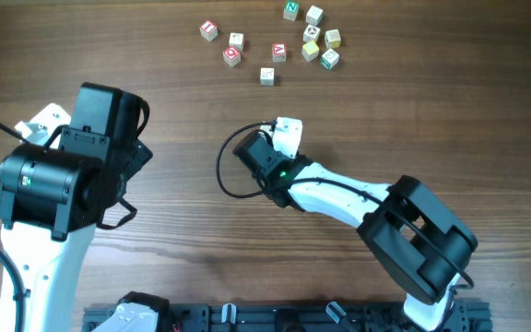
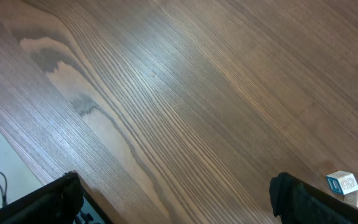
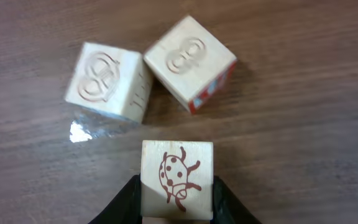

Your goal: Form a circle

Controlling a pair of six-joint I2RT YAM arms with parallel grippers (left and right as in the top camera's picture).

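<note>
Pale ladybird cube [image 3: 177, 168] is gripped by the right end effector [image 3: 176, 186]. The left end effector [image 2: 174, 186] is spread open over the wood-grain bench [image 2: 166, 93].

The ladybird cube [image 3: 177, 177] ends just above the bottom edge — the right gripper's fingers [image 3: 124, 202] (dark, blurred) run off it.

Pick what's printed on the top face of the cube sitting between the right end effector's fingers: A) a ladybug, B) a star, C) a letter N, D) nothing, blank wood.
A: in the right wrist view, the cube flanked by the right end effector shows a red-brown ladybug drawing on its top face.
</note>
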